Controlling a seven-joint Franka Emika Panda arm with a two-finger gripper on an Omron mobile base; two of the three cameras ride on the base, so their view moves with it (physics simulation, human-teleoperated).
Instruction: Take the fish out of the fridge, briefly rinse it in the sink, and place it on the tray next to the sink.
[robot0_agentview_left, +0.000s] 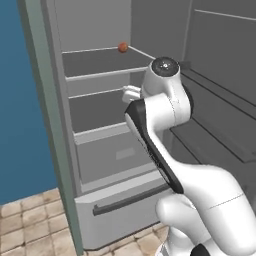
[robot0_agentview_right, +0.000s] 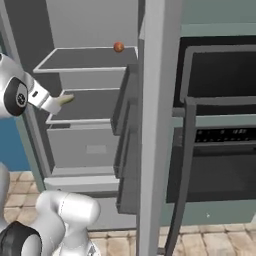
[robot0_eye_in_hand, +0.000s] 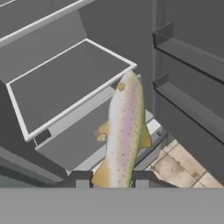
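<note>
Inside the open fridge I have the arm reaching in at the height of the middle shelf. In my hand view the claw is closed on the fish, its tail end between the two fingertips and its head pointing away toward the shelf's front corner, the body in the air. A small reddish-orange ball sits on the upper shelf, well apart from the claw.
</note>
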